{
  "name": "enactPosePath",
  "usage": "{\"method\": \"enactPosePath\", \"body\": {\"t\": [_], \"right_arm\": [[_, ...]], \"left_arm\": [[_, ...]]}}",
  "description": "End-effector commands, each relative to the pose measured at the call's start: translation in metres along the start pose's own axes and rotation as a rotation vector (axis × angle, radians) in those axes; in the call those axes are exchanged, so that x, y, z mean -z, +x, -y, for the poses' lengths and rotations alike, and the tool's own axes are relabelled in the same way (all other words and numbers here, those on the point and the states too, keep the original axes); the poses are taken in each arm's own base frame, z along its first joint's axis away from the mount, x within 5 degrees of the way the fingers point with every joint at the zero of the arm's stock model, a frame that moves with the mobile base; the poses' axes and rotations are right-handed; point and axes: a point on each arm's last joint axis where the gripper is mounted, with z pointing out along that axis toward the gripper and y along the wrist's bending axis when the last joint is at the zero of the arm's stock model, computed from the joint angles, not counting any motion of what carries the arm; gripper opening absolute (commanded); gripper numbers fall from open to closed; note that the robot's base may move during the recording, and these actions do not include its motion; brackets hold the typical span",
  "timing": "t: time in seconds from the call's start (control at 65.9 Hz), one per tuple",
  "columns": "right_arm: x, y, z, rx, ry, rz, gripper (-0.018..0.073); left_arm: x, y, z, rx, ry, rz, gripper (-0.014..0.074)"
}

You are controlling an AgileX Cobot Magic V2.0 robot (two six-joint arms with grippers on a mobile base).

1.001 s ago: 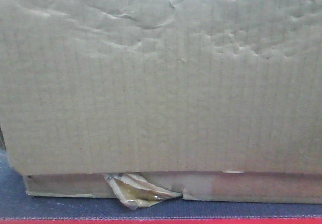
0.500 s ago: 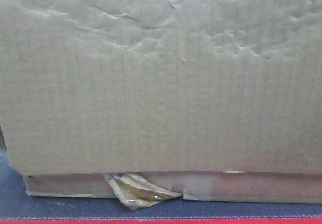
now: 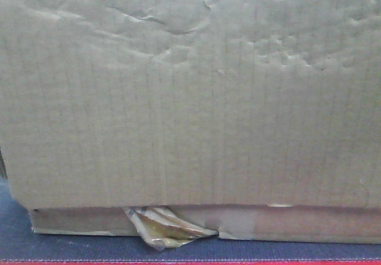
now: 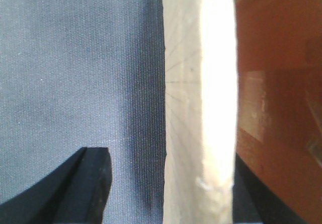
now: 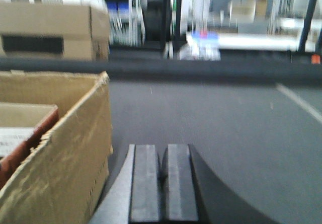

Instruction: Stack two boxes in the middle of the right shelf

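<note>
Left pincer (image 4: 171, 163): fingers apart, straddling an upright cardboard wall (image 4: 198, 103). The outer finger (image 4: 85, 183) stands clear of the wall, with bare fabric-covered desk (image 4: 60, 73) between them. Which box the wall belongs to cannot be told. Right pincer (image 5: 163, 156): pads pressed together, holding nothing. An open-topped box (image 5: 65, 148) stands just beside it on its left, apart from it. Ahead and to its right the desk lies open to a dark far edge. In the front view the large box (image 3: 190, 98) rests on the flat box (image 3: 297, 223), with a tape scrap (image 3: 161, 229) protruding between them. A narrow band of desk separates the flat box from the red strip (image 3: 190, 262).
</note>
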Motion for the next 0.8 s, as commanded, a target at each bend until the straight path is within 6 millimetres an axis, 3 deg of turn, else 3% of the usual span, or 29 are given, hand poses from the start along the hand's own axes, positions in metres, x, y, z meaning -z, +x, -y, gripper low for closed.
{"method": "enactPosePath", "body": {"t": [0.0, 0.197, 0.273, 0.531, 0.789], "right_arm": [[-0.013, -0.017, 0.000, -0.005, 0.008, -0.151, -0.0162], [-0.055, -0.041, 0.000, -0.004, 0.020, -0.531, -0.0162], [-0.070, -0.046, 0.000, -0.004, 0.021, -0.587, -0.0162], [-0.108, -0.061, 0.000, -0.004, 0.020, -0.565, -0.0162], [-0.117, -0.065, -0.001, -0.011, 0.016, -0.555, -0.0161]], "left_arm": [[0.002, 0.000, 0.000, 0.004, 0.008, 0.004, 0.0319], [0.002, 0.000, 0.000, 0.004, 0.008, 0.004, 0.0319], [0.002, 0.000, 0.000, 0.004, 0.008, 0.004, 0.0319], [0.002, 0.000, 0.000, 0.007, 0.013, 0.001, 0.0319], [0.002, 0.000, 0.000, 0.008, 0.017, -0.001, 0.0319]]}}
